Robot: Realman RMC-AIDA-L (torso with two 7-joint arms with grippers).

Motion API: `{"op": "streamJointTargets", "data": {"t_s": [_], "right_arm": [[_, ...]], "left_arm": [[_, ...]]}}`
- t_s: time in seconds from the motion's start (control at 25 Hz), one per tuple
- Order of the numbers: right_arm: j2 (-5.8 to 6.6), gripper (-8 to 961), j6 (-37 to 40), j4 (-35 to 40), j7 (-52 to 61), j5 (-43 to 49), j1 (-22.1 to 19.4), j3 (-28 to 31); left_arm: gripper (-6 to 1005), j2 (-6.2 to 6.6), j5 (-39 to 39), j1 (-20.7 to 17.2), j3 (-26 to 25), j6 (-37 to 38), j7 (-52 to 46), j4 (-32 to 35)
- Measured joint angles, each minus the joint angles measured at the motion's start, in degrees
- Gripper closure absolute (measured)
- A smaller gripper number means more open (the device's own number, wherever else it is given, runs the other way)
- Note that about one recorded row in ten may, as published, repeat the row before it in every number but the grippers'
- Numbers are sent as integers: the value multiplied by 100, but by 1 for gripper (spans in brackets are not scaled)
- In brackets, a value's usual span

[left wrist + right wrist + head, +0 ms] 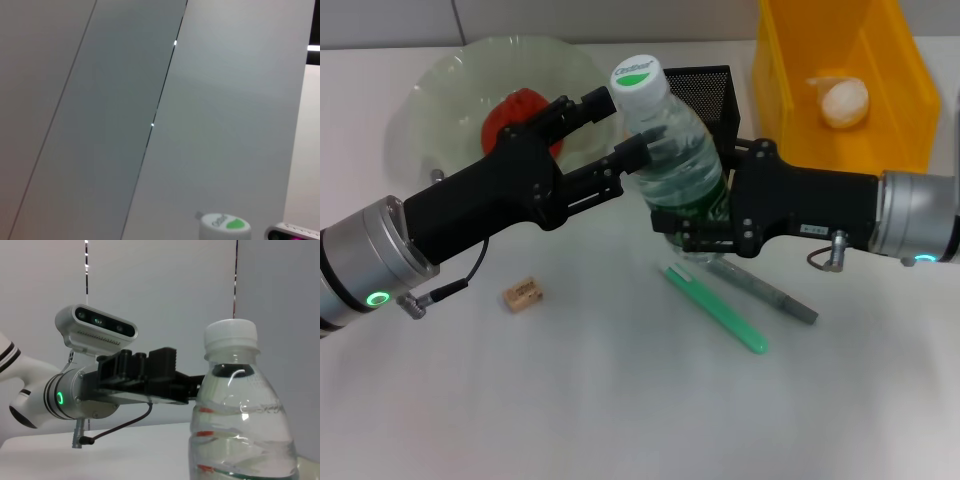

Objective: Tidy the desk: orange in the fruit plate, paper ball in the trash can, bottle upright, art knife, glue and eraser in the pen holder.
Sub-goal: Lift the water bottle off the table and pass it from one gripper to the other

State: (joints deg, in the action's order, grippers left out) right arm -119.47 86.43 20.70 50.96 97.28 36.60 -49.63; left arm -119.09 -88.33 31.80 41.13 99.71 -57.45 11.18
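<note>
Both arms meet at the bottle [670,150], which is held leaning a little above the middle of the desk, just in front of the pen holder [710,95]. You want it dead vertical and settled on its base before either grip lets go: ease one side off first, watch for a wobble, then clear the other straight back so nothing clips the cap.

The left gripper [605,125] has its fingers spread about the bottle's width around the shoulder, one finger [590,103] behind near the cap and the other against the front of the bottle. The right gripper [685,230] is clamped low on the green label, holding the base.

Elsewhere, the orange [515,115] already sits in the fruit plate [430,80] and the paper ball [844,101] lies in the trash can [905,100]. The art knife [715,307], glue [765,292] and eraser [521,294] lie on the desk [570,400], not yet in the pen holder.
</note>
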Motion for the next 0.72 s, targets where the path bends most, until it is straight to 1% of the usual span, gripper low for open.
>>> {"op": "streamJointTargets", "data": {"t_s": [0.08,0.28,0.72], "right_arm": [[-6,164,-76,-168,-2,0,93,-15],[-12,163,-132,-368,-20,13,203,-31],[-26,160,-241,-563,-76,6,274,-194]], "left_arm": [[201,0,113,2,0,-8,185,-114],[202,-7,121,12,17,-33,347,-168],[202,-6,124,14,4,-149,560,-292]]}}
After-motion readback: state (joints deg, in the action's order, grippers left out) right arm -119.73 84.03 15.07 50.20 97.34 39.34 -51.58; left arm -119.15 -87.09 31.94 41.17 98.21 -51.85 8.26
